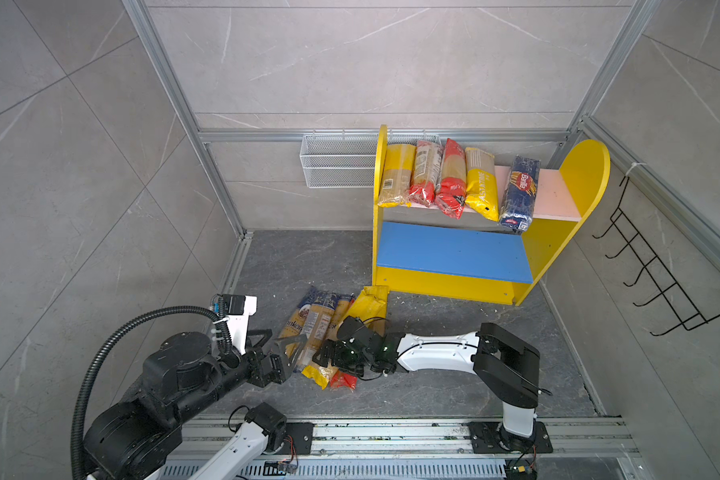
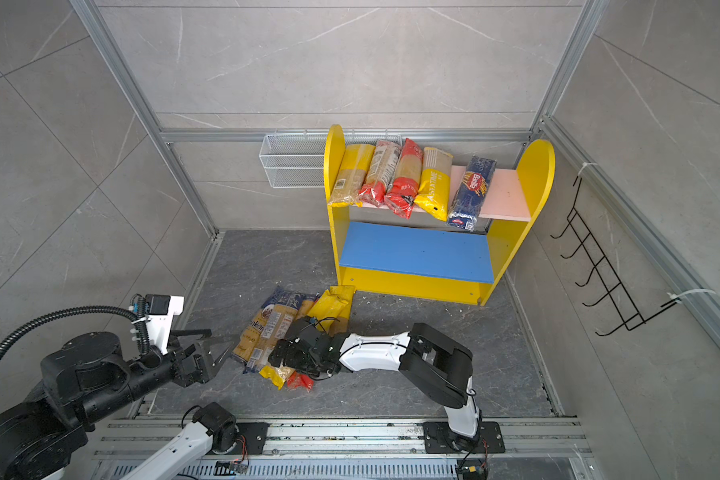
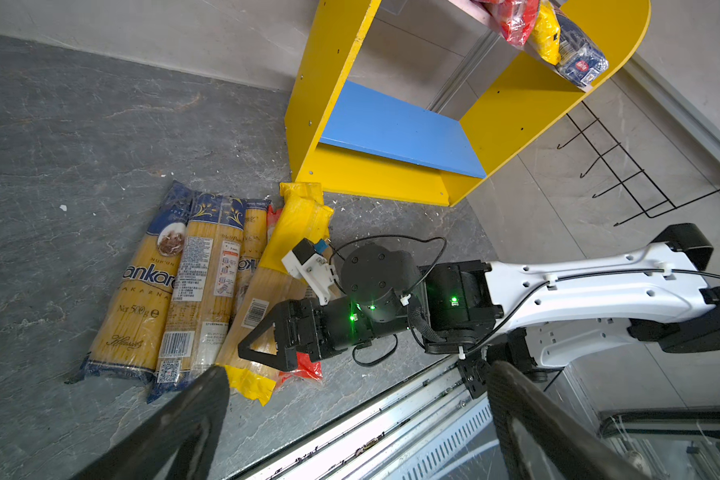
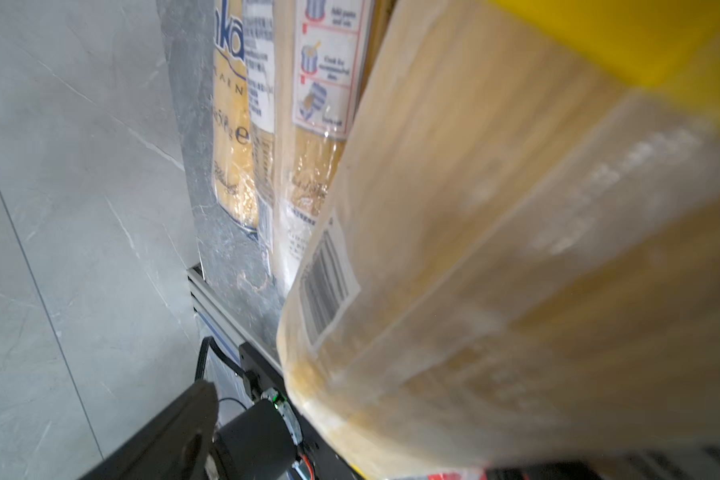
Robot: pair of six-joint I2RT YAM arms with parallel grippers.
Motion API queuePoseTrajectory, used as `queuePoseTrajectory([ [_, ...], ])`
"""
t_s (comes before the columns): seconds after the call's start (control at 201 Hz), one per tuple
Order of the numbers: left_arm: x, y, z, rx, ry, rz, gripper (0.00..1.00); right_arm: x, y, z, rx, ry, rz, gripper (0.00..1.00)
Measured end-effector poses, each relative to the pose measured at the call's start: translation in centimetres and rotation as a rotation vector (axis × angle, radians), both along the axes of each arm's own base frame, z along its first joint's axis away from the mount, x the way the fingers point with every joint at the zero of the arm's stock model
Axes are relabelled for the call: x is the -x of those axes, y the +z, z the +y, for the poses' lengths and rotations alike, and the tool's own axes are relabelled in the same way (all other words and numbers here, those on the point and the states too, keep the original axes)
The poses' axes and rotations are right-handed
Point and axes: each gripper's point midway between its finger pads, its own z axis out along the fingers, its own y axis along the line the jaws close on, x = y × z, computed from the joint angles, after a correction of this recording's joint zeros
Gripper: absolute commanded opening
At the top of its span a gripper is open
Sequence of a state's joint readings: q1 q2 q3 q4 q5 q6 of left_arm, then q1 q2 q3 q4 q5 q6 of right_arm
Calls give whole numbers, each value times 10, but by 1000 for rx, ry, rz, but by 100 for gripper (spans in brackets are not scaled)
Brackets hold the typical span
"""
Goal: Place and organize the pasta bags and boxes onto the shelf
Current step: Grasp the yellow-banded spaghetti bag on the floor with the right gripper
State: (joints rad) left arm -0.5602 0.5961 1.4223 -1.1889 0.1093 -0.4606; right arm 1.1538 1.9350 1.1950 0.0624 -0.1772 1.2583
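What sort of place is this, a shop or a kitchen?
Likely a robot test booth, not a real shop: bare tiled walls in a metal frame, robot arms on a rail, and a shelf holding spaghetti packets.

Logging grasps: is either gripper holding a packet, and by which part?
Nothing is held: left gripper is open and empty; right gripper is open over the yellow packet near its barcode, unclamped.

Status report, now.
Both grippers open: left gripper hovering, right gripper over yellow plastic spaghetti packet. Five packets on pink board, yellow wooden shelf. Nothing blocking.
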Motion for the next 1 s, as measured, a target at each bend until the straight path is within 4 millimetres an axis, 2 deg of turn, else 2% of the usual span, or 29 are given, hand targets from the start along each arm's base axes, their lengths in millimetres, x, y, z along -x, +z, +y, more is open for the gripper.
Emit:
queuePoseTrajectory([
  [0.299,4,0,-2,-6,-25,13,100,-9,-4,12,-53,-65,-15,97],
  [0.448,4,-1,-3,-10,-28,16,100,-14,-6,16,-76,-96,-22,92],
  [0.513,4,-2,-2,-16,-29,21,100,-16,-8,18,-83,-109,-25,81],
  [0.602,4,-5,-3,-26,-31,31,100,-20,-15,18,-77,-125,-32,47],
  [0.662,2,-6,-3,-31,-31,37,100,-21,-20,17,-75,-136,-28,33],
  [0.762,1,-7,-5,-37,-33,42,100,-23,-14,21,-106,-146,-35,14],
  [0.801,0,-7,-5,-40,-34,42,100,-24,-11,21,-115,-150,-38,0],
  [0.896,-1,-7,-5,-41,-35,42,100,-23,-2,17,-127,-144,-43,0],
  [1.0,-1,-6,-7,-39,-40,36,100,-14,1,-6,-56,-130,-37,0],
])
